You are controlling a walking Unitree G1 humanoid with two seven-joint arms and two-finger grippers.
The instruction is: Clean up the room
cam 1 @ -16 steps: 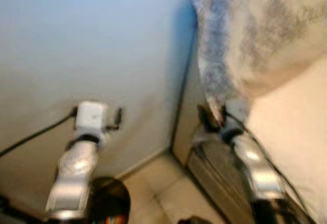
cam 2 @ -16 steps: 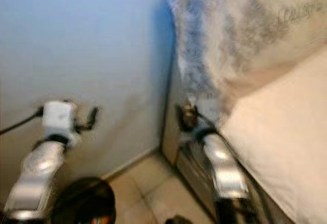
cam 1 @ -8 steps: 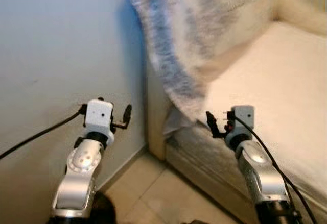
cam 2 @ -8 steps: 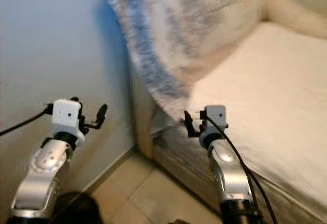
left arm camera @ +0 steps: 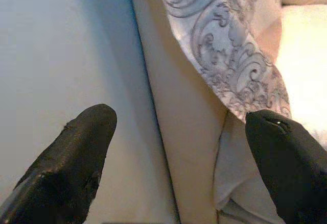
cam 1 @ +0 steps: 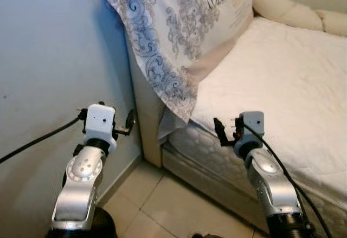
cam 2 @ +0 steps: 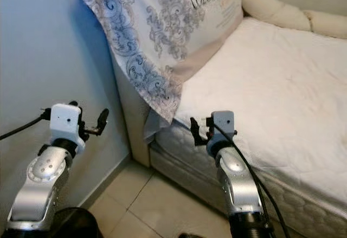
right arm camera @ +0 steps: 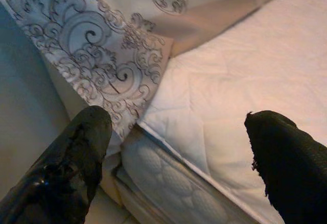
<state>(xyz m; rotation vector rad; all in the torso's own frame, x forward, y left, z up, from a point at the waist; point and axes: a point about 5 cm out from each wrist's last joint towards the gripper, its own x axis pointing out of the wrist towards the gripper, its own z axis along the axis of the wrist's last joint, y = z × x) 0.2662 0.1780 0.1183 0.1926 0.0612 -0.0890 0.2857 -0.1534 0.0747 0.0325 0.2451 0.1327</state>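
Pillow: white, grey scrollwork, dark lettering.
Mattress: white, quilted.
Wall: pale blue.
Floor: beige tile.

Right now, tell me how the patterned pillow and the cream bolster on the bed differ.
The patterned pillow carries grey scrollwork and printed lettering; the cream bolster is plain. The pillow leans at the near corner, its tip hanging over the mattress edge; the bolster lies along the far side. Both rest on the mattress.

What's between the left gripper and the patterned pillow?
In the left eye view, the beige bed frame end stands between the left gripper and the grey paisley patterned pillow, whose corner overhangs it beside the blue wall.
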